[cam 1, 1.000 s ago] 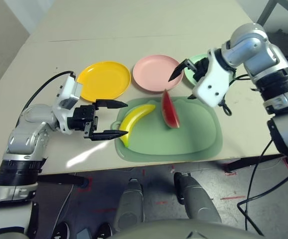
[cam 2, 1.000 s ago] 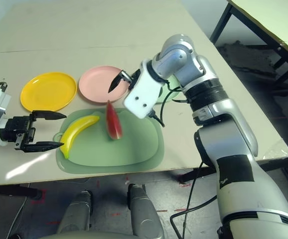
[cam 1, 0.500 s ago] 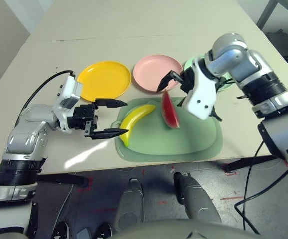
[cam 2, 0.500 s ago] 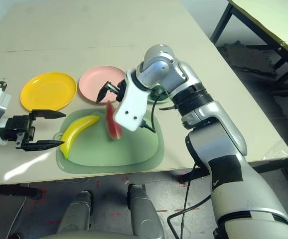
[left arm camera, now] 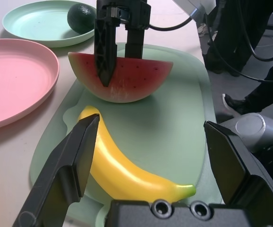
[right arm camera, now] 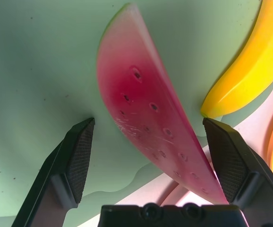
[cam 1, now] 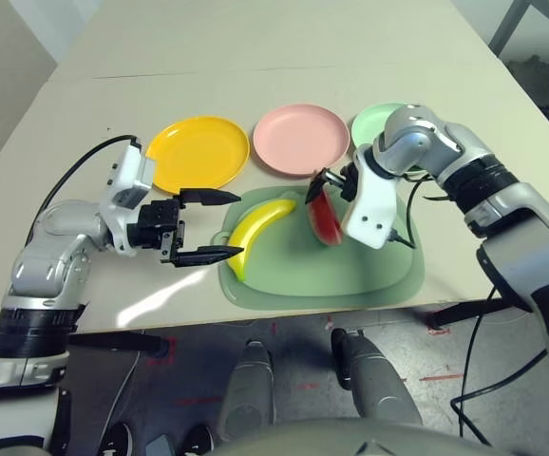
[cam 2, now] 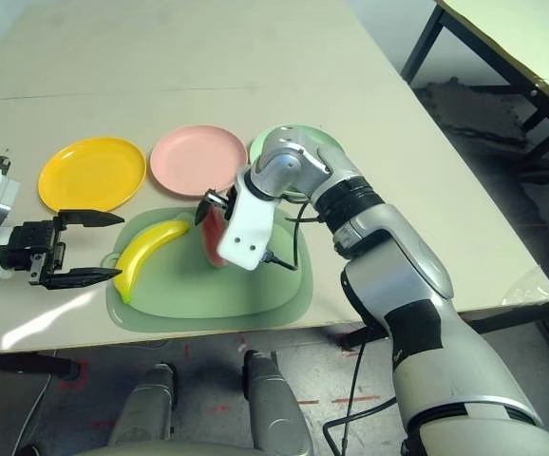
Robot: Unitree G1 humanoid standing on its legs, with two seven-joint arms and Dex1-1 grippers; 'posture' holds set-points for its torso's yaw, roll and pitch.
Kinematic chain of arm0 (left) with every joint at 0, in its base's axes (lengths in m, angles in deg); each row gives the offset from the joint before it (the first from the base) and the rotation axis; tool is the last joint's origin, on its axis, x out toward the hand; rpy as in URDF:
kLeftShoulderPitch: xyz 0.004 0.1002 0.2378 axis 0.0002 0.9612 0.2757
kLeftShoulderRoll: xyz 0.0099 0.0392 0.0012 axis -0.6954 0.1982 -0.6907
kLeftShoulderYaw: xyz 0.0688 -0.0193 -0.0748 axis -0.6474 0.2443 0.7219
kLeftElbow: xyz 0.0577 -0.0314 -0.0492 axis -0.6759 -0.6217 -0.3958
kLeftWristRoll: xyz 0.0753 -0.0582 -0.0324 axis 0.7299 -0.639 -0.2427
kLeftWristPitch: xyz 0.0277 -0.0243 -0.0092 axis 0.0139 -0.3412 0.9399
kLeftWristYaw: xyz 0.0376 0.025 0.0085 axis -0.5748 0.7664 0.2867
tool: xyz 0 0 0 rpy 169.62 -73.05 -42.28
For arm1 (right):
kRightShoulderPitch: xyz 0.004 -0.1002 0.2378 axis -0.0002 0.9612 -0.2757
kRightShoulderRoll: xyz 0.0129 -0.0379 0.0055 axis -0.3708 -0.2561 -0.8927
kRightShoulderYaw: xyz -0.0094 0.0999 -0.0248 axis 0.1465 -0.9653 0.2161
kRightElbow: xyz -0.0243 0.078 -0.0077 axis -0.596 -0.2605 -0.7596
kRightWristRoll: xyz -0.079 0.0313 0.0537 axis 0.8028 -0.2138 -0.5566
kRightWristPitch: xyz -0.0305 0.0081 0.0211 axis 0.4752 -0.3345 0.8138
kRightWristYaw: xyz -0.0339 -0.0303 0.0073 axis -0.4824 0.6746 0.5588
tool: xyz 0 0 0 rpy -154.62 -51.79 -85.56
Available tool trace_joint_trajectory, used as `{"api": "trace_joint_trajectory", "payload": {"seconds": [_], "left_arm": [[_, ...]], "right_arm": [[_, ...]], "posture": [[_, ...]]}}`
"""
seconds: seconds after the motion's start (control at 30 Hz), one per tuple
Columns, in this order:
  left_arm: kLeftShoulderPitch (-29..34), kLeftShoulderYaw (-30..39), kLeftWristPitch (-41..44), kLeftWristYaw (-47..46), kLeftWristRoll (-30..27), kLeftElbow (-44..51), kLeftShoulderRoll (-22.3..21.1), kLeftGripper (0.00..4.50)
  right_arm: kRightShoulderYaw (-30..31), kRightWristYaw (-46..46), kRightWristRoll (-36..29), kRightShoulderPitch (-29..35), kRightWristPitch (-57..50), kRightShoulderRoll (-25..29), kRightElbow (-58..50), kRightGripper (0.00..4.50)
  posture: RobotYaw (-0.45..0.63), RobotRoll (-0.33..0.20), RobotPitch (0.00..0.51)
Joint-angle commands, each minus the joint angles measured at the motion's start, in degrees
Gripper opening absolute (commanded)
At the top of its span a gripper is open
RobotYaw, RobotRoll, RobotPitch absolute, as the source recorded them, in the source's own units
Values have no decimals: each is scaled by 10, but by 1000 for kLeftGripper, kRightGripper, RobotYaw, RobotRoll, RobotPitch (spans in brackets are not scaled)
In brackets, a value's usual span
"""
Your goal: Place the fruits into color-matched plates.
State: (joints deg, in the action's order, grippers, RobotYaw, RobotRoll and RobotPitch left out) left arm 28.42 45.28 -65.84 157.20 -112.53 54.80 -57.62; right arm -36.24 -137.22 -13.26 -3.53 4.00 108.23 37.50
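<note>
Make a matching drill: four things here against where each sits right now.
Things:
1. avocado
2. banana
3. watermelon
4. pink plate

Places:
A. between the right gripper's open fingers
B. on the green plate
C. lying on the mat, in front of the left gripper
D. between the other two plates

Pairs: 1-B, 2-C, 3-A, 4-D

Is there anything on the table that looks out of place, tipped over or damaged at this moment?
Nothing stands out. The watermelon wedge stands upright on the pale green mat, between the open fingers of the right gripper. The banana lies beside it, undamaged. The avocado sits in the mint green plate.
</note>
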Motion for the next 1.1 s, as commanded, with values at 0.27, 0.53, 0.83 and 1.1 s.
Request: {"api": "trace_joint_trajectory", "payload": {"seconds": [0.27,0.53,0.83,1.1], "left_arm": [[9,6,-3,0,-1,7,-3,4500],[6,5,-8,2,1,2,-3,4500],[6,3,-9,6,1,1,-4,4500],[0,0,-9,11,4,-6,-5,4500]], "right_arm": [[16,-28,2,17,-36,10,-5,4481],[10,-49,-14,25,-69,11,-24,2650],[5,-77,-41,36,-100,14,-50,2090],[-16,-154,-129,19,-200,28,-125,2090]], "posture": [[-15,0,218],[-24,0,217],[-22,0,218],[-43,0,217]]}}
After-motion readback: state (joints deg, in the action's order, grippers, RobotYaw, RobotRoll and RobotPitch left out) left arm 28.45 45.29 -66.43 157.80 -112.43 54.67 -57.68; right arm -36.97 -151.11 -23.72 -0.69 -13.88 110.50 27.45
